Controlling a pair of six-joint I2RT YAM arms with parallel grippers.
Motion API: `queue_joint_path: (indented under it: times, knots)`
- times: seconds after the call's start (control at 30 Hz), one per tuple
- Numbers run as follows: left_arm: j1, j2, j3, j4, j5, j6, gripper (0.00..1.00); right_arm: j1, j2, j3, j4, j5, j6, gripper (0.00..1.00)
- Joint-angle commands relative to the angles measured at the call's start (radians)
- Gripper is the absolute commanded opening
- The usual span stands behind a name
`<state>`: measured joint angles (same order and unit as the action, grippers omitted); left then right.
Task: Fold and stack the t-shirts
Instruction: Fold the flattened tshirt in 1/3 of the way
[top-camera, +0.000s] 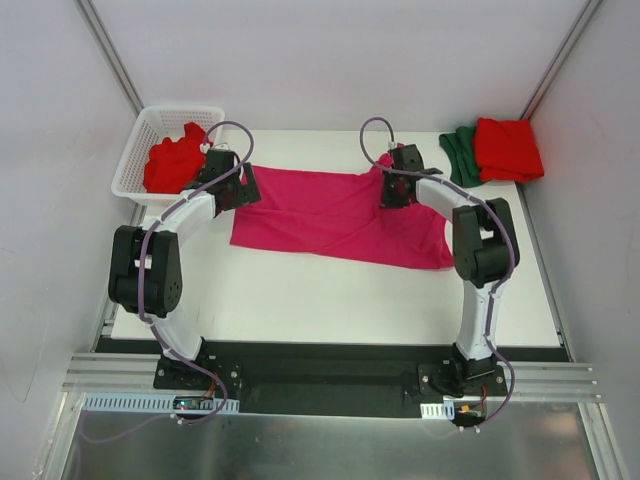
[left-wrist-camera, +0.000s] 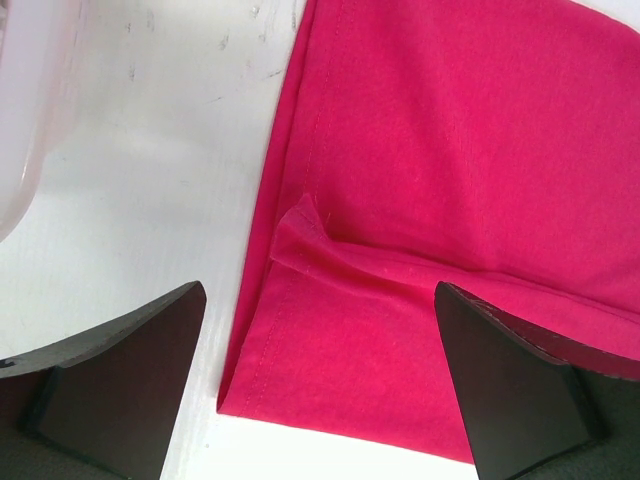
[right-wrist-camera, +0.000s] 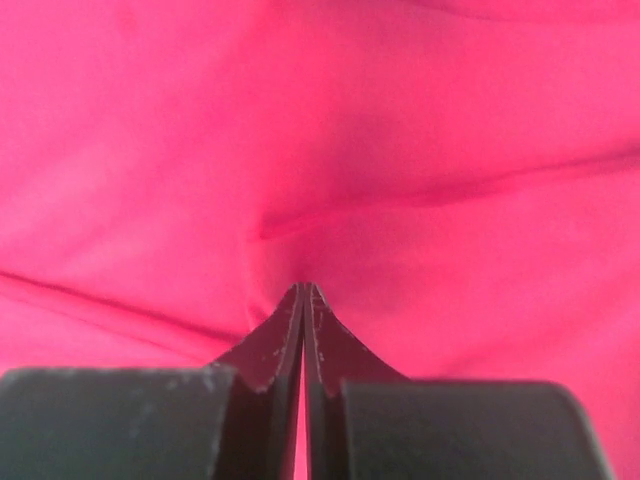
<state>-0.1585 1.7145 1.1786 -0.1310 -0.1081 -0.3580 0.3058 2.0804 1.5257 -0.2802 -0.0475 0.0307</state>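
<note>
We see the magenta-pink t-shirt (top-camera: 340, 215) spread wide across the middle of the table (top-camera: 300, 300), a small fold raised at its stitched left edge. Our left gripper (left-wrist-camera: 320, 292) hangs open over that edge, one jaw above bare table, the other above cloth. Our right gripper (right-wrist-camera: 304, 292) is pinched shut on a ridge of the shirt's far side. Farther back, a crumpled red t-shirt (top-camera: 175, 162) lies in the basket (top-camera: 135, 150) at left; a folded red t-shirt (top-camera: 508, 148) partly covers the dark green t-shirt (top-camera: 460, 157) at far right
</note>
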Motion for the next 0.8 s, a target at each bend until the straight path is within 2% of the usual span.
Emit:
queue_joint_path:
  times: [0.0, 0.07, 0.23, 0.4, 0.57, 0.77]
  knots:
    - [-0.009, -0.047, -0.007, 0.022, 0.019, 0.016, 0.99, 0.006, -0.221, -0.058, 0.079, 0.104, -0.025, 0.04]
    - [-0.012, -0.053, -0.007, 0.034, 0.039, 0.019, 0.99, 0.004, -0.292, -0.073, 0.021, 0.177, -0.023, 0.04]
    - [-0.035, -0.052, 0.001, 0.05, 0.106, 0.031, 0.99, 0.009, -0.41, -0.14, -0.128, 0.205, -0.009, 0.04]
    - [-0.087, -0.018, 0.039, 0.067, 0.248, 0.048, 0.96, 0.007, -0.572, -0.318, -0.212, 0.222, 0.055, 0.01]
    - [-0.187, 0.031, 0.082, 0.07, 0.321, 0.068, 0.96, 0.006, -0.689, -0.481, -0.243, 0.187, 0.126, 0.01]
    - [-0.26, 0.073, 0.104, 0.073, 0.338, 0.056, 0.96, 0.007, -0.809, -0.628, -0.28, 0.216, 0.189, 0.01]
